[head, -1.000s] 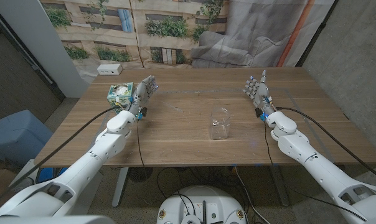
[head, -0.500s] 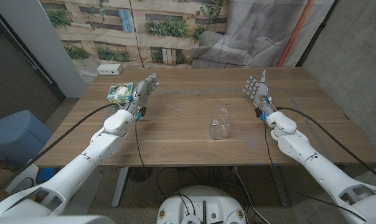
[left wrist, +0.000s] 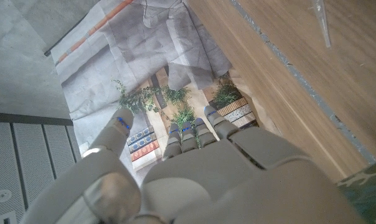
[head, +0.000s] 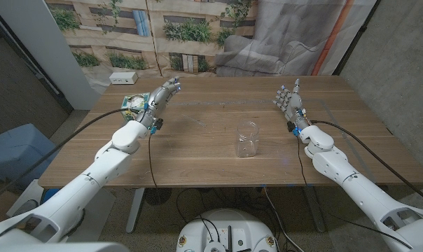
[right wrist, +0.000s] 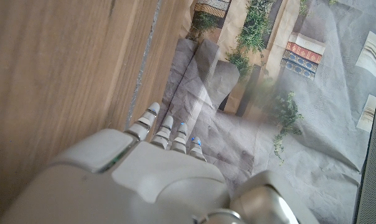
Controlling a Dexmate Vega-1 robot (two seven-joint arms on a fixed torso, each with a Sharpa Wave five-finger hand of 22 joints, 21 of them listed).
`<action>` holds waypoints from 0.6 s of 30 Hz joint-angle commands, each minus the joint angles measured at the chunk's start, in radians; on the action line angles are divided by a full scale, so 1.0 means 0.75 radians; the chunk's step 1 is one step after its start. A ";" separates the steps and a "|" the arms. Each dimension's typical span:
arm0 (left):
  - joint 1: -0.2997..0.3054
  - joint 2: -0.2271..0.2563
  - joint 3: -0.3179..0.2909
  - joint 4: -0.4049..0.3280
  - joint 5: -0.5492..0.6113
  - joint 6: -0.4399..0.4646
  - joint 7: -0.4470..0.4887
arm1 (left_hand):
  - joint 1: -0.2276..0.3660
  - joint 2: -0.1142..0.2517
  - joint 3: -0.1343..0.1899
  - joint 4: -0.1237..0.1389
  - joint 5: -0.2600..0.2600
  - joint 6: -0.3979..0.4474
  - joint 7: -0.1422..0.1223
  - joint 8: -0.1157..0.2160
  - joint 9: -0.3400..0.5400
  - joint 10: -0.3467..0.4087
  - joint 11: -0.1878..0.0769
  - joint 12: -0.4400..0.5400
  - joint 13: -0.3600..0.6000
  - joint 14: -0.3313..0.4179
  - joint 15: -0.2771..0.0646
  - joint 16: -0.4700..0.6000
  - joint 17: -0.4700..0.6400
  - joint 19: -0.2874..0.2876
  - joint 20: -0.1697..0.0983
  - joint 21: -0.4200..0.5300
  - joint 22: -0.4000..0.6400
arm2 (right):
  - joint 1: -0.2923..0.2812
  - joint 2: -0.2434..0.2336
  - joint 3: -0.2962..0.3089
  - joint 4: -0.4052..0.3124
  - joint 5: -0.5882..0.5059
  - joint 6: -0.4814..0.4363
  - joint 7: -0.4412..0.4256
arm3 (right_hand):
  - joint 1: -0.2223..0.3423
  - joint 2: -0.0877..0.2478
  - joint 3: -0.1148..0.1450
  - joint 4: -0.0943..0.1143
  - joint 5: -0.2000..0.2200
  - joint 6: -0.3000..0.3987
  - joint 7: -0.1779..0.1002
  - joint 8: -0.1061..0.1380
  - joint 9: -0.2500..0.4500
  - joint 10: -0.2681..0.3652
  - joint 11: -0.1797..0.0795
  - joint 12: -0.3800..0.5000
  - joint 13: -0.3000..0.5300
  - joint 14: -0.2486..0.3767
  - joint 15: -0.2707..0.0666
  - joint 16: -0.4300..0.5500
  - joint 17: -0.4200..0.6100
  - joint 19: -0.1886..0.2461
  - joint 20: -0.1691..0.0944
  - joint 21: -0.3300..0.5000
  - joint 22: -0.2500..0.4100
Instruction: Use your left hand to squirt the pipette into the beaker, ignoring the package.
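Note:
A clear glass beaker [head: 247,138] stands upright at the table's middle. A transparent pipette [left wrist: 322,22] lies on the wood ahead of my left hand's fingers. My left hand [head: 161,99] hovers over the left far part of the table, fingers stretched out and apart, holding nothing. It covers part of the green-and-white package [head: 132,103], whose corner [left wrist: 368,186] shows beside the hand. My right hand [head: 290,101] stands upright at the right, fingers apart and empty, well right of the beaker.
The wooden table [head: 211,164] runs wide around the beaker. A white power strip [head: 123,78] lies on the table at the far left corner. A blue seat [head: 19,150] stands left of the table. A printed backdrop [head: 190,35] hangs behind.
My left hand has moved toward the table's far side and a little right, passing over the package, with its fingers now stretched forward. The right hand and the beaker stayed put.

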 commanded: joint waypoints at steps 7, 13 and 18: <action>-0.031 0.120 0.007 -0.102 0.482 -0.135 0.123 | 0.103 -0.009 0.024 -0.012 0.016 0.054 -0.017 0.011 0.004 0.058 -0.013 0.015 0.007 0.051 -0.034 0.008 0.005 0.067 -0.020 0.005 0.002 | 0.000 0.000 0.000 0.001 0.000 0.001 0.000 | 0.000 0.078 -0.009 -0.001 0.006 0.001 -0.011 0.008 0.003 0.001 -0.006 0.007 -0.003 -0.011 -0.112 0.005 0.005 0.003 0.010 0.000 0.002; -0.047 0.152 0.000 -0.134 0.696 -0.163 0.203 | 0.164 -0.034 0.029 -0.014 0.014 0.090 -0.031 0.016 0.005 0.100 -0.038 0.018 0.007 0.094 -0.047 0.011 0.005 0.102 -0.015 0.005 0.002 | 0.000 0.000 0.000 0.000 0.000 0.001 -0.001 | 0.000 0.077 -0.010 -0.001 0.006 0.003 -0.010 0.008 0.003 0.016 -0.004 0.016 -0.003 -0.008 -0.111 0.006 0.005 0.003 0.010 0.000 0.003; -0.055 0.184 -0.011 -0.171 0.824 -0.147 0.238 | 0.198 -0.049 0.030 -0.014 0.014 0.113 -0.050 0.019 0.005 0.122 -0.048 0.018 0.007 0.120 -0.052 0.012 0.005 0.121 -0.014 0.005 0.002 | 0.000 0.000 0.000 0.000 0.000 0.001 -0.001 | 0.000 0.077 -0.010 -0.001 0.006 0.002 -0.009 0.008 0.003 0.017 0.001 0.017 -0.004 -0.010 -0.107 0.006 0.006 0.005 0.010 -0.001 0.003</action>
